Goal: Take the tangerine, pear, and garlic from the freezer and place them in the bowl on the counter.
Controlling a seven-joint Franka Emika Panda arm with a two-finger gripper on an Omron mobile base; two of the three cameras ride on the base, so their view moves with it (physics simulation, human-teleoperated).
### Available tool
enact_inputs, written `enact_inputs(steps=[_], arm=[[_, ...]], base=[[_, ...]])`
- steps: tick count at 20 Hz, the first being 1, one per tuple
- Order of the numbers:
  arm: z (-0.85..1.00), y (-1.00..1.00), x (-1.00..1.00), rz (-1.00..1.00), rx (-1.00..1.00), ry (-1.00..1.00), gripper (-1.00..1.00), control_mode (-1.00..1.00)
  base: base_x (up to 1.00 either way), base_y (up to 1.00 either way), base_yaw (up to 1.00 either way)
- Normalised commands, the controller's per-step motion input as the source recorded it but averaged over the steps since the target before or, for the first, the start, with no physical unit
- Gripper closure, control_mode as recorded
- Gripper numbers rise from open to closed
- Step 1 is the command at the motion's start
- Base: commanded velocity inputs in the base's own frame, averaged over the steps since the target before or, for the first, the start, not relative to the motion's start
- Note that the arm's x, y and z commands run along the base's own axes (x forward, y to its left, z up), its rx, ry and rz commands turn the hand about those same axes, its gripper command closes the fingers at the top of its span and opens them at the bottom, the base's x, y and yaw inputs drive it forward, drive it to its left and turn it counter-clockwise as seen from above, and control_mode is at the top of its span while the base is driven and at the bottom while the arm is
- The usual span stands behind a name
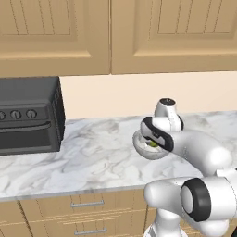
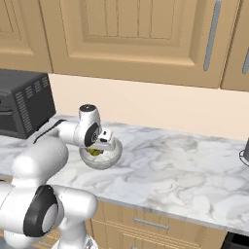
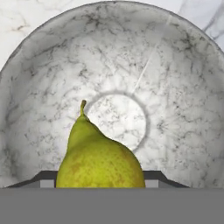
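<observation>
My gripper (image 3: 100, 180) is shut on the yellow-green pear (image 3: 100, 157), stem pointing away from the hand, just above the inside of the off-white bowl (image 3: 175, 87). The dark fingertips (image 3: 43, 179) show on either side of the fruit. From the base, the hand (image 1: 156, 138) hangs over the bowl (image 1: 139, 147) on the marbled counter (image 1: 92, 157), with a bit of the pear (image 1: 152, 144) visible under it. The right base view shows the same: gripper (image 2: 99, 146), pear (image 2: 95, 151), bowl (image 2: 109, 159), counter (image 2: 185, 170).
A black toaster oven (image 1: 28, 120) (image 2: 19, 104) stands on the counter to the left of the bowl. Tan wall cabinets (image 1: 111, 32) hang above. Drawers with bar handles (image 1: 88, 203) run below. A dark object (image 2: 245, 155) sits at the counter's far right.
</observation>
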Motion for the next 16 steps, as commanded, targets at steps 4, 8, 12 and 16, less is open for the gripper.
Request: enact_inputs(steps=[4, 8, 12, 16], arm=[[-0.28, -0.02, 0.29, 0.01, 0.00, 0.02, 1.00, -1.00], [-0.28, -0.07, 0.25, 0.01, 0.00, 0.02, 1.00, -1.00], [-0.25, -0.04, 0.19, 0.00, 0.00, 0.02, 1.00, -1.00], [-0.18, 0.00, 0.16, 0.00, 0.00, 0.01, -1.00, -1.00]], base=[[0.00, 0.00, 0.00], [0.00, 0.00, 0.00], [0.00, 0.00, 0.00], [0.00, 0.00, 0.00]])
